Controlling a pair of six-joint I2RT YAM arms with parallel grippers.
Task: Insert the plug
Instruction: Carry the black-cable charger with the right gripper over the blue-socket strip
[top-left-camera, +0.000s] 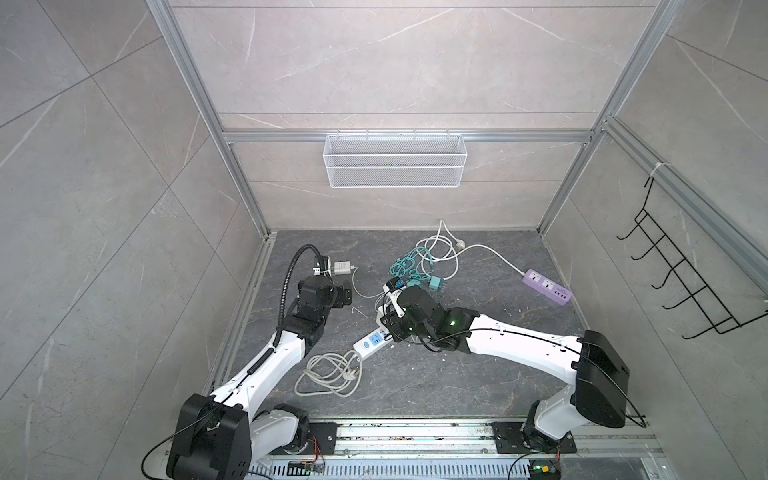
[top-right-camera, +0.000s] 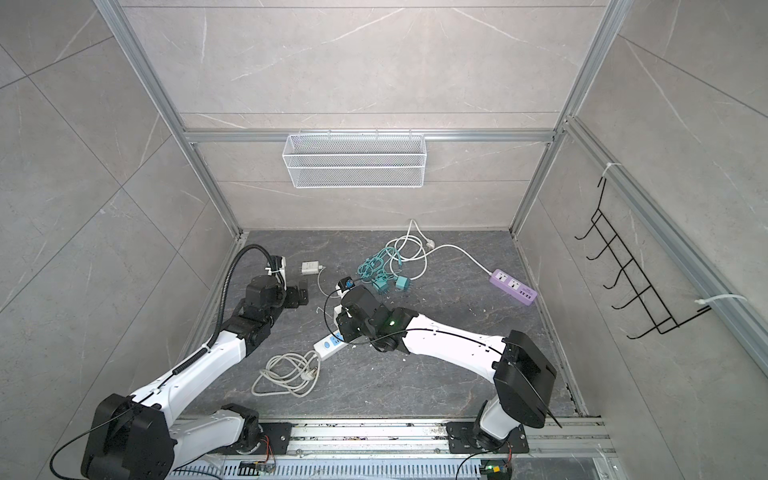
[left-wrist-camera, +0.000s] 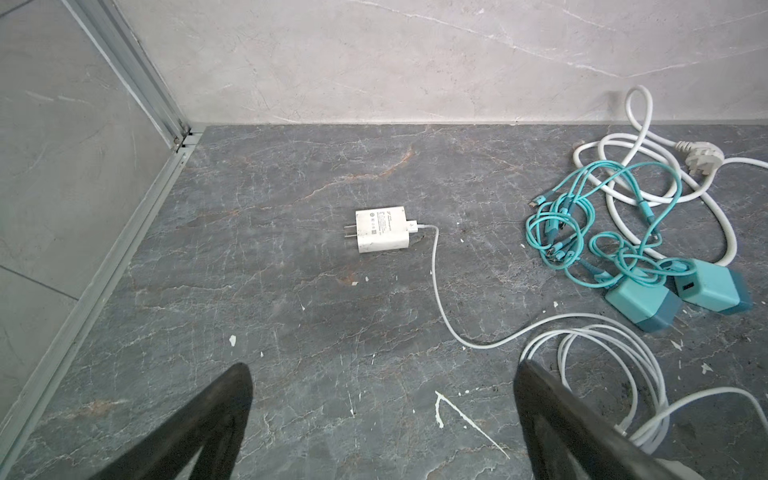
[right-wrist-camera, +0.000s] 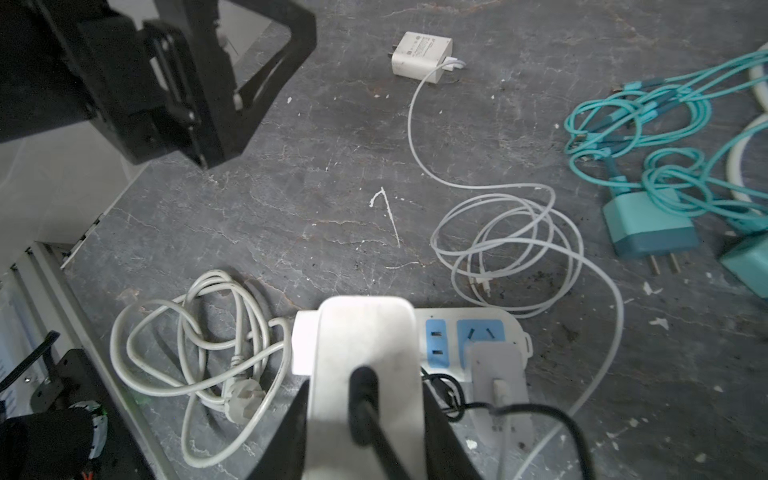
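White boxy plastic plug (right-wrist-camera: 365, 328) sits pinched in the right gripper (right-wrist-camera: 365, 397), over the white power strip with blue sockets (right-wrist-camera: 473, 328); the left gripper (left-wrist-camera: 382, 368) gapes wide, empty.

Soft, even light falls from above; the pale walls (top-left-camera: 374, 75) read bright and the dark counter (top-left-camera: 457, 386) looks dull. Shadows under the grey cord (right-wrist-camera: 241, 401) are faint. Both top views bend the frame rails (top-left-camera: 195, 83) outward toward the edges. In the left wrist view the fingers (left-wrist-camera: 216, 419) of my left end effector (left-wrist-camera: 382, 370) are dark, soft-edged blurs. In the right wrist view the white plug (right-wrist-camera: 365, 345) sits close to the lens, washed out and out of focus.
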